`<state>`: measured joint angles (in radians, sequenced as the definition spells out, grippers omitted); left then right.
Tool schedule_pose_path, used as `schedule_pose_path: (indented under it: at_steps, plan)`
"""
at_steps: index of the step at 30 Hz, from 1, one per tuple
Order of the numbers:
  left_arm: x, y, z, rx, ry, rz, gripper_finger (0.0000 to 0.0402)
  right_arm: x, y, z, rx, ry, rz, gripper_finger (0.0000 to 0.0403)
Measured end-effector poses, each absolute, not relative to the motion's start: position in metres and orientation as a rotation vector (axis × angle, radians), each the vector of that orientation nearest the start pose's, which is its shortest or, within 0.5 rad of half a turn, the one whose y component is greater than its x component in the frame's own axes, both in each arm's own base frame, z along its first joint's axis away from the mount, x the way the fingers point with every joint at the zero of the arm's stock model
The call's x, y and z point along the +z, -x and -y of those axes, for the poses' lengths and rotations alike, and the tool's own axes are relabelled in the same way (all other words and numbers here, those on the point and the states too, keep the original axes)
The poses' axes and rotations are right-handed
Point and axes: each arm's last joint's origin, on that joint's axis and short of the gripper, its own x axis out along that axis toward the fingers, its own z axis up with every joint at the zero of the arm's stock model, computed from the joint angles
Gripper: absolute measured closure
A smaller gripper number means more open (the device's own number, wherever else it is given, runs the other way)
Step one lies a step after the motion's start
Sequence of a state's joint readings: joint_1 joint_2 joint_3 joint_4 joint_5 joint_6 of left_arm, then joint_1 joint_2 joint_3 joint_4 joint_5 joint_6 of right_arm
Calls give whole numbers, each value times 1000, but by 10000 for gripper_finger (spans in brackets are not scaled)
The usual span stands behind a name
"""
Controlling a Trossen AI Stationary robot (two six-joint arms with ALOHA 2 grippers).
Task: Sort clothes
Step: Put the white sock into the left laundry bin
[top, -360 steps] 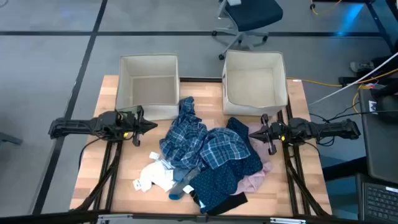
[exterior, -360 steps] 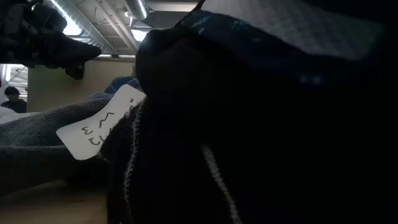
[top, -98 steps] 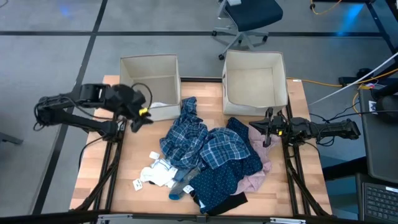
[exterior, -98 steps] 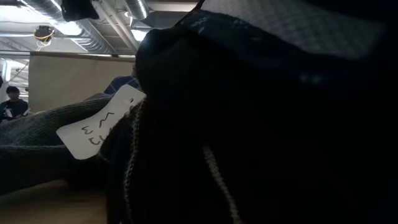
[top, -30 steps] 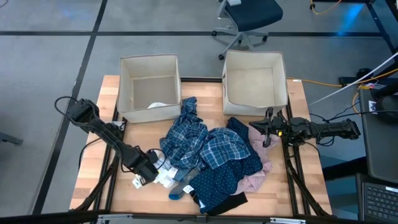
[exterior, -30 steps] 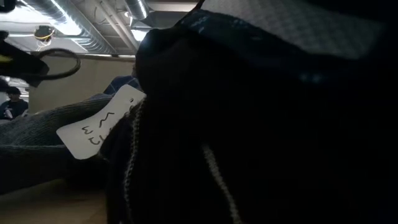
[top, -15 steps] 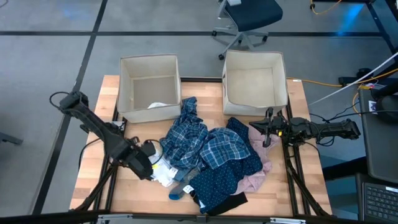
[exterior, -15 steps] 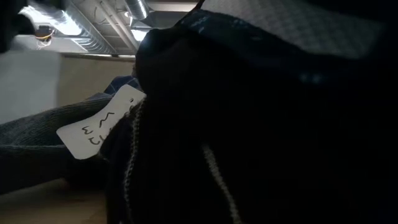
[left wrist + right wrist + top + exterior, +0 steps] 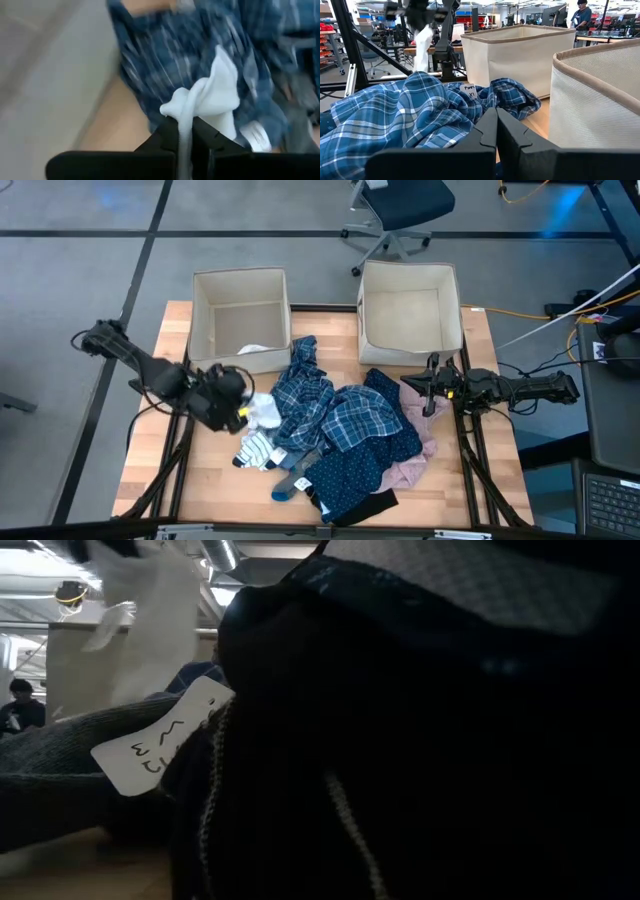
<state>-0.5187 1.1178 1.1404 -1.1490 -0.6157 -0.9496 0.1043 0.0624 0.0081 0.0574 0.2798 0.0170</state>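
My left end effector (image 9: 240,410) is clamped on a white sock (image 9: 264,412) above the pile (image 9: 335,425). Thin pinch; a swing may shed it short of the box (image 9: 240,320).

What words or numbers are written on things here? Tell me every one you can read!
"X1", under a word too small to read: on the small white tag on the blue plaid shirt.
Handwritten marks, not readable: on the white paper tag on the dark clothes in the low view.
Nothing else bears readable text.
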Motion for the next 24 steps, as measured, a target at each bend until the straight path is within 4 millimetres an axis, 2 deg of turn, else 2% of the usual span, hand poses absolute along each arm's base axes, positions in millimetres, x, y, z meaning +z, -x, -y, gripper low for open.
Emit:
schedule_pose_path:
  at_steps: [10, 20, 24]
  plan:
    - [359, -147, 29, 719, 202, -513, 388, 167, -100, -2, -176, -18, 5, 397]
    - [378, -115, -11, 1112, 12, -336, 382, 167, -100, -2, -201, -18, 8, 397]
    - [381, -108, -22, 1242, -58, -340, 381, 167, -100, -2, -202, -18, 8, 397]
